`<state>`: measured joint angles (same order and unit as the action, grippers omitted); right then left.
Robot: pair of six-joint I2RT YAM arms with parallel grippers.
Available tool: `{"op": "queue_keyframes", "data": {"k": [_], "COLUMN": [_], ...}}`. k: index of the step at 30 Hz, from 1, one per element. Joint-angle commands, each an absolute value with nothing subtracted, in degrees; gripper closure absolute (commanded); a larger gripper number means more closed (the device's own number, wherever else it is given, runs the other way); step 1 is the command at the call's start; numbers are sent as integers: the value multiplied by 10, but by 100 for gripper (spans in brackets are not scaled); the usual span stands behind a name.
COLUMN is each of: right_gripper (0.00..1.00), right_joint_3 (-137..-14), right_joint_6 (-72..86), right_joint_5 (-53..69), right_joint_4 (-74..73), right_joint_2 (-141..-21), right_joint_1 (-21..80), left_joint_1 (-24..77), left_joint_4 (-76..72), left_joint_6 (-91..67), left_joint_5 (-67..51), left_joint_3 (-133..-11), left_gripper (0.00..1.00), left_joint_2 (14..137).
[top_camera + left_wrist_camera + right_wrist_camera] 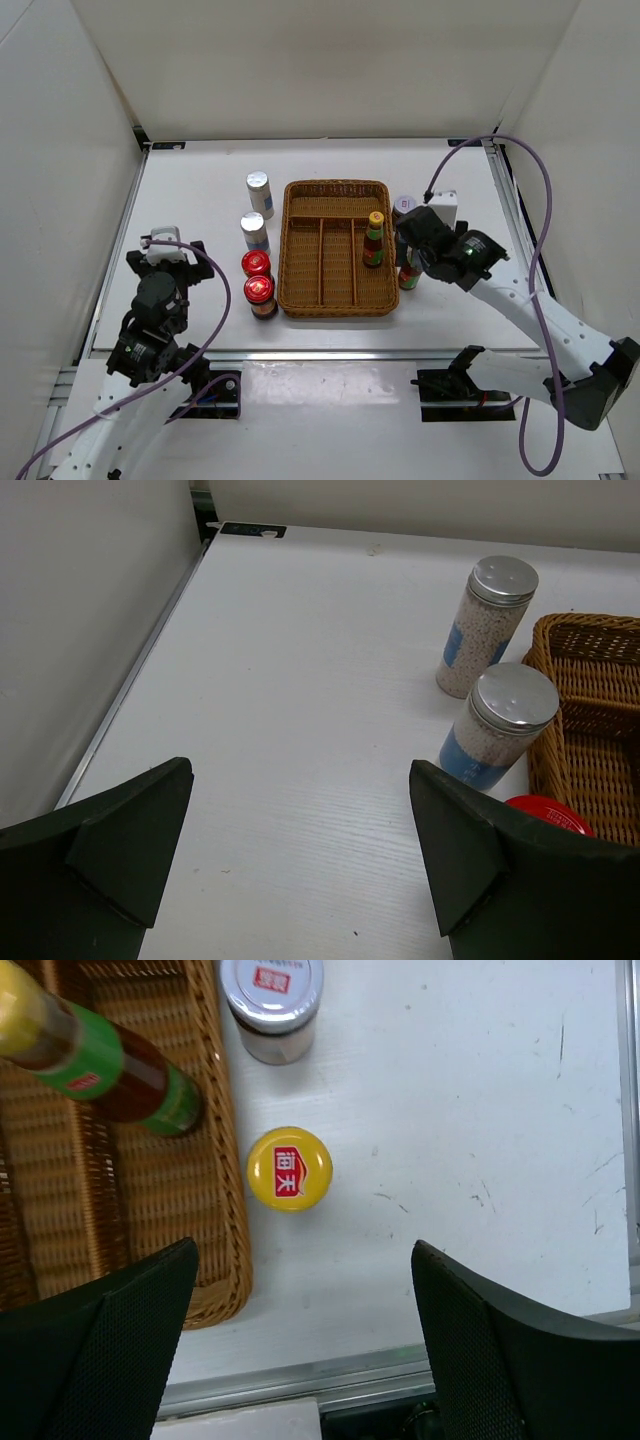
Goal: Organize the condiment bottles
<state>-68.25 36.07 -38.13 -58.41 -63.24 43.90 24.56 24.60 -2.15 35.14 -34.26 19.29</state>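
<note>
Two white silver-capped shakers (pixel 260 193) (pixel 255 232) and two red-lidded jars (pixel 256 264) (pixel 260 292) stand in a line left of the wicker tray (pixel 300 250). One yellow-capped sauce bottle (pixel 374 240) stands in the tray's right compartment. The other sauce bottle (pixel 410 274) stands just right of the tray, with a grey-lilac-lidded jar (pixel 404 206) behind it. The second grey-lilac jar is hidden. My right gripper (pixel 412 245) is open above that outer bottle, whose cap (pixel 289 1168) lies ahead of the gripper (pixel 302 1250). My left gripper (pixel 167 252) is open and empty, left of the shakers (pixel 490 620) (pixel 500 725).
The right wrist view shows the tray's corner (pixel 215 1210), the bottle inside it (pixel 110 1065), the grey-lilac jar (pixel 271 1000) and the table's metal edge rail (pixel 300 1380). A red lid (pixel 548 812) and the tray's rim (pixel 590 630) show in the left wrist view. White walls enclose the table.
</note>
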Motion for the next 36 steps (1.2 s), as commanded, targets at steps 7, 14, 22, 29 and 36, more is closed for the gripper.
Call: {"op": "queue_keyframes", "data": {"k": [7,14,22,29,36], "right_gripper": [11,12,23,35,59], "right_joint_3": [-533,-519,-509,-476,-464], "right_joint_6": [357,285,292,286,286], "right_joint_5": [-428,-420,-436,-457,-446], "right_joint_4": [-417,-325,-312,-284,-300], "right_joint_2": [-570,-588,-620,-614,-599], "right_joint_1": [439,433,422,411,404], "left_joint_1": [265,271,276,296,296], "left_joint_4": [236,242,242,242,253], "left_joint_6": [-22,-22,-22,-22,-22], "left_joint_5": [345,345,345,323,364], "left_joint_3": [-341,-341,-341,-341,-341], "left_gripper": [0,0,0,0,0], "left_joint_2": [208,214,179,166,150]}}
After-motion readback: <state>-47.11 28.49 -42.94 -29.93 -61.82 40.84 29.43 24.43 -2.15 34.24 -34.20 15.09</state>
